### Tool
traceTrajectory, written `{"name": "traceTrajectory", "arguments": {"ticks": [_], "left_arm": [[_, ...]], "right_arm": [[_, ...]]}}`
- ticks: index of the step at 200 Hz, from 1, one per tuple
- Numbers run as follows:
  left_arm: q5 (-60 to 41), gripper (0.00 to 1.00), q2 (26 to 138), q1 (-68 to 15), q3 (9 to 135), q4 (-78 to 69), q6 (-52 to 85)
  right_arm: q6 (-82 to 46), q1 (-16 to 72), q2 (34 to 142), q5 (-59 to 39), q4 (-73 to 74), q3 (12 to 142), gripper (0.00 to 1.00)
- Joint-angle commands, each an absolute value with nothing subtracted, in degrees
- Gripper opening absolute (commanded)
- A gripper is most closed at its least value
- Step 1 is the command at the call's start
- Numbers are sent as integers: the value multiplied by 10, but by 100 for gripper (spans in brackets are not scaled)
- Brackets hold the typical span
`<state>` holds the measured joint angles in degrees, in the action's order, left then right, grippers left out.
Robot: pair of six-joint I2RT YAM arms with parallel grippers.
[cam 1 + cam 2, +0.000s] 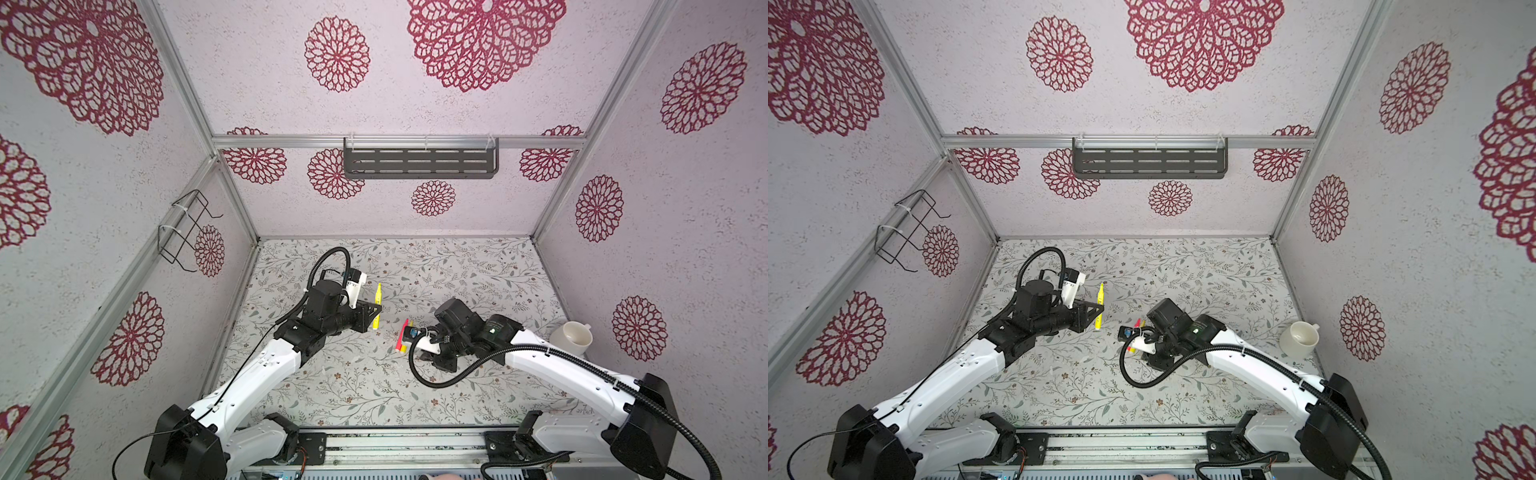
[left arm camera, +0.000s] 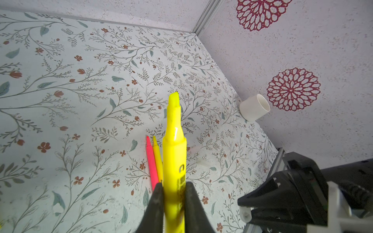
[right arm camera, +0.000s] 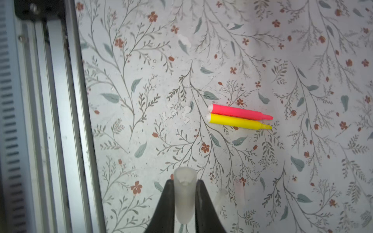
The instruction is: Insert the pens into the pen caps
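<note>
Between left pincer point(image 2: 174, 185) jaws: yellow pen point(image 2: 174, 153) | right pincer point(image 3: 184, 182): clear cap point(image 3: 185, 195)

Below the left gripper point(image 2: 173, 193) lies a tabletop point(image 1: 469, 274) papered with grey-green sprigs and small rust-red flowers (chipped white in spots). Far beyond that gripper, a dark slotted shelf point(image 1: 420, 163) hangs from an aluminium rail on the back wall point(image 1: 386, 216). Outboard of it, a black wire rack point(image 1: 187, 228) is tied to the side frame. The walls are pale, grainy and printed with crimson rosettes. Off to one side of the right gripper point(image 3: 184, 183) runs a ribbed aluminium base rail point(image 3: 50, 121). The light is soft and even.
</note>
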<state>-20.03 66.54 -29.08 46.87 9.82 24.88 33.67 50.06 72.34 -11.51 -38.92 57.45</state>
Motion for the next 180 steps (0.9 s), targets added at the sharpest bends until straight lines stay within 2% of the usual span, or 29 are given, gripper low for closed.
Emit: {"name": "traceTrajectory", "arguments": {"ticks": [1,78,180], "left_arm": [[-207,0,668,-288,472,82,241],[-196,0,629,-288,438,64,238],[-199,0,600,-288,398,27,249]], "right_arm": [[476,512,741,-75,-422,572,0],[509,554,877,-28,-432,575,0],[518,557,976,-30,-425,593,0]]}}
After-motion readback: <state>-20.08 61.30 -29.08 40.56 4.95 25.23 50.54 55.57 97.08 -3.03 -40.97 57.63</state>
